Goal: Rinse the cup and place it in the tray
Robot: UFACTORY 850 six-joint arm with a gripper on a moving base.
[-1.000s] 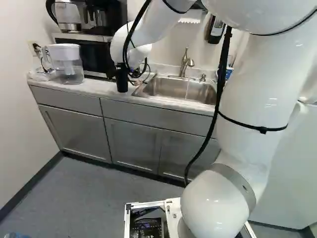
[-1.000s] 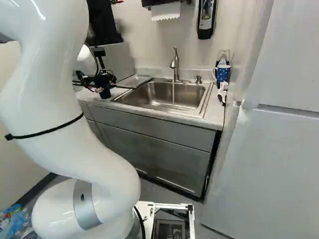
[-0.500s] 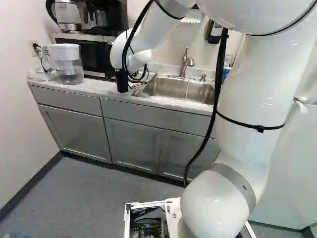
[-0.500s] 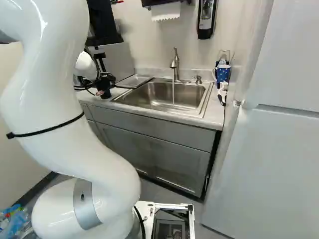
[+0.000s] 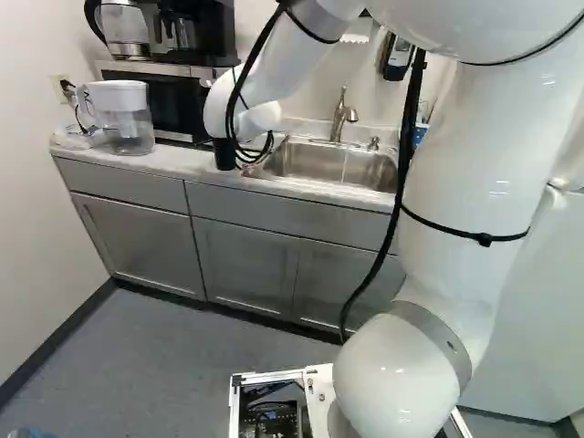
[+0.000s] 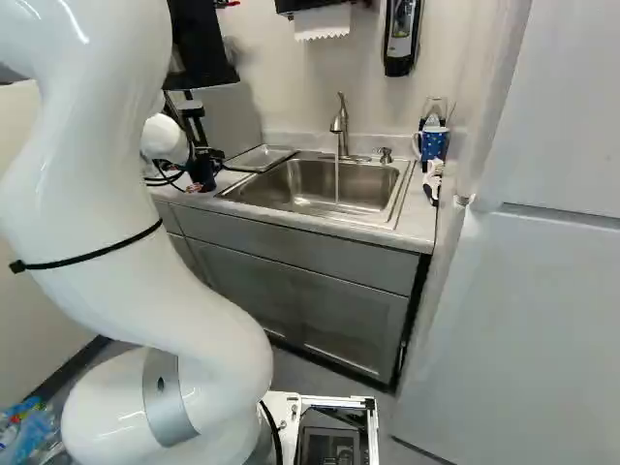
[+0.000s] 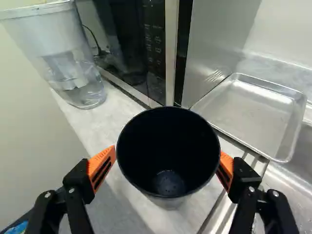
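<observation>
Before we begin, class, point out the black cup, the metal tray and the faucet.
Black cup (image 7: 168, 146), wrist view, inner wall.
Metal tray (image 7: 249, 113), wrist view, bare bottom.
Faucet (image 6: 341, 126), right base view, upright body.

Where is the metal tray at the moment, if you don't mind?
In the right base view, the metal tray is left of the faucet, beside the sink basin.
</observation>
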